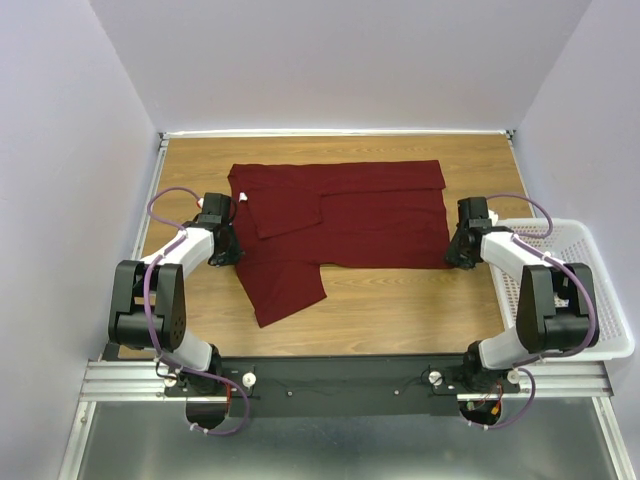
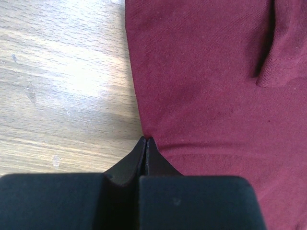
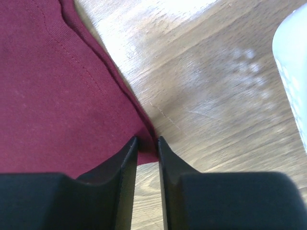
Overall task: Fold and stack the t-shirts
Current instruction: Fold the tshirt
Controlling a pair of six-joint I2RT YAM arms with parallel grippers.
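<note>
The left hand rests low on the worktop at the left edge of the t-shirt. In the left wrist view its two black fingers are pressed together with no gap, and their tips meet right on the border of the dark red cloth, where bare wood ends and fabric begins. Faint creases run through the cloth away from the tips, so this hand looks clamped on the very edge of the shirt.

The shirt lies spread flat across the middle of the worktop, towards the far side and between the two hands. A folded-over panel lies on top of its left part, and a long flap reaches from the left part towards the near edge. The rest forms a broad, smooth rectangle running to the right.

The right hand sits at the shirt's near right corner. In the right wrist view its fingers stand a narrow way apart. The stitched hem runs down into the gap between them, and bare wood shows in the lower part of that gap. The fingers straddle the edge and are not pressed shut on it.

Further right, a white mesh basket stands at the right edge of the worktop, clear of the shirt.
</note>
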